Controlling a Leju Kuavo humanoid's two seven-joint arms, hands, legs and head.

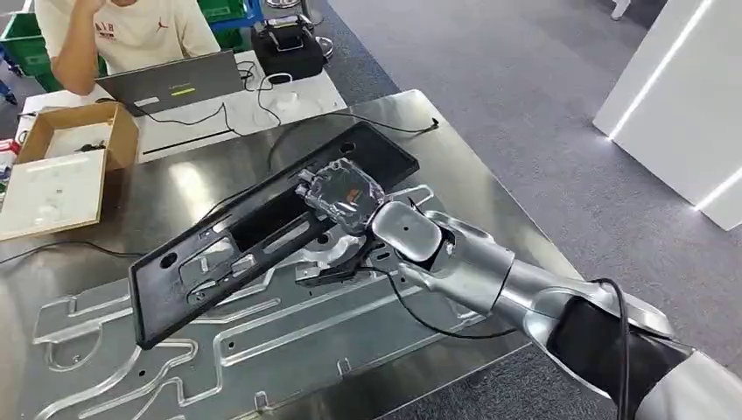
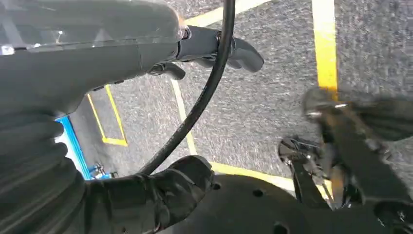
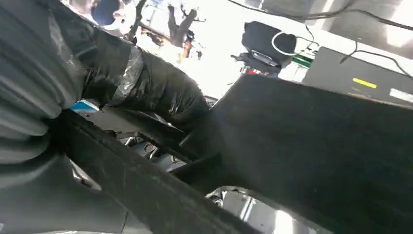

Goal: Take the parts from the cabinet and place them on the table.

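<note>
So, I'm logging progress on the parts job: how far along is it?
The long black part is out of the cabinet and over the metal table. The right hand grips it, one end tilted up, so it is not yet released. Setting it flat and letting go remains.

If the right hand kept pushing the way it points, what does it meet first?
Past the long black plastic panel the right hand grips, probably the open cardboard box at the metal table's far corner; depth is unclear.

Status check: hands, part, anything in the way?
Right hand grips black panel, tilted over metal table. Left hand hangs over floor, holding nothing. Cardboard box beyond, apart.
</note>
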